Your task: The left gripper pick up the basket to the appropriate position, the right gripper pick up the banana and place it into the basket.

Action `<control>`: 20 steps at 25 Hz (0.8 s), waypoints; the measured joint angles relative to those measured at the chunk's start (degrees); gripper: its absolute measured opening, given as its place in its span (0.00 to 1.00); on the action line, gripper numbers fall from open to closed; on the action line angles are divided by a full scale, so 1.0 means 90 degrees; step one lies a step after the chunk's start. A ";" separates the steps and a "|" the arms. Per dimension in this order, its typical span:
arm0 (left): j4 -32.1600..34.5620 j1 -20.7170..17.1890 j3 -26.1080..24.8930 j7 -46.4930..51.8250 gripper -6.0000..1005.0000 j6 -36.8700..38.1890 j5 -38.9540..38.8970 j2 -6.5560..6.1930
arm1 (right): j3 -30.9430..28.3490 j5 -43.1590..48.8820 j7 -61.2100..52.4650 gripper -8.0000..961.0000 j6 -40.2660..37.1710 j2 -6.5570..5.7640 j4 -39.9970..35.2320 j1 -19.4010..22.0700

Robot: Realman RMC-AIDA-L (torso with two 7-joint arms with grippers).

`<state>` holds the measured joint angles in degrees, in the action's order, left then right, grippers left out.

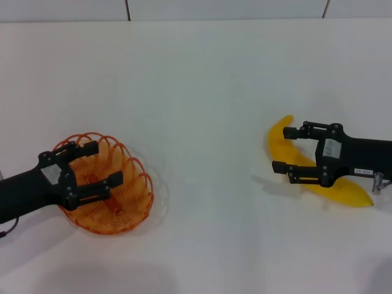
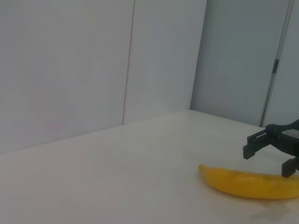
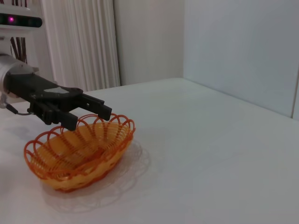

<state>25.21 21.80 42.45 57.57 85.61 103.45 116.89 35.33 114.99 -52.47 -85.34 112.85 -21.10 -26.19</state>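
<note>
The orange wire basket [image 1: 131, 202] sits on the white table at the left. My left gripper [image 1: 107, 163] is open and hovers over the basket's left part, fingers spread above the rim. The right wrist view shows the basket [image 3: 79, 154] with the left gripper [image 3: 91, 117] just above its far rim, holding nothing. The yellow banana [image 1: 343, 193] lies on the table at the right. My right gripper [image 1: 281, 149] is open and above the banana's middle, both fingers reaching across over it. The left wrist view shows the banana [image 2: 247, 183] with the right gripper [image 2: 267, 158] above it.
The white table [image 1: 202, 110] spreads wide between the basket and the banana. A wall runs along its far edge. Curtains [image 3: 84, 42] hang behind the left arm in the right wrist view.
</note>
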 joint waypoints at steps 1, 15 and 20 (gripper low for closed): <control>0.0001 0.0000 0.0000 0.0000 0.90 0.0000 0.0000 0.0000 | 0.0000 0.0002 0.0000 0.82 0.0000 0.0000 0.0000 0.0000; 0.0002 0.0004 0.0010 -0.0005 0.89 0.0000 -0.0006 0.0000 | 0.0000 0.0005 0.0000 0.82 0.0006 0.0006 0.0001 -0.0005; 0.0004 -0.0013 -0.0058 -0.0013 0.89 -0.0001 -0.0307 -0.0002 | -0.0027 -0.0049 0.0000 0.82 0.0002 0.0008 0.0001 0.0004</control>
<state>25.25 21.68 41.93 57.46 85.61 100.69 116.87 35.09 114.54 -52.47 -85.33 112.92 -21.09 -26.15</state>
